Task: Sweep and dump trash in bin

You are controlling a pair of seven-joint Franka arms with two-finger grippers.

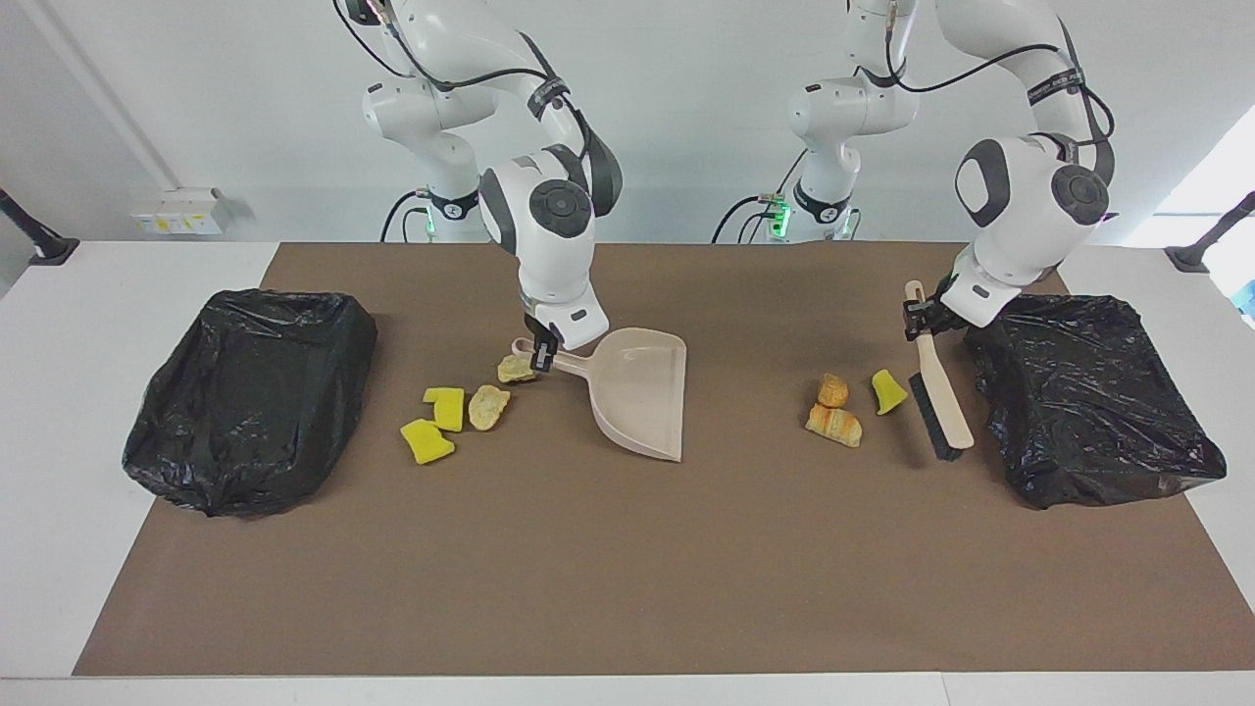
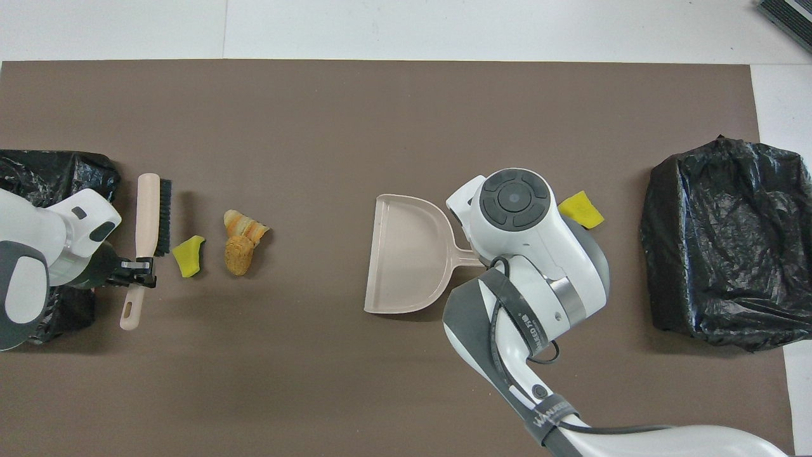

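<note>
The right gripper [image 1: 542, 350] clamps the dustpan [image 1: 642, 392] handle, its mouth pointing toward the left arm's side, with four scraps [image 1: 453, 407] toward the right arm's end. The left gripper [image 1: 923, 322] clamps the brush [image 1: 943, 407], its long axis running away from the robots just beside three scraps [image 1: 849, 404] near the bin [image 1: 1088, 402].
</note>
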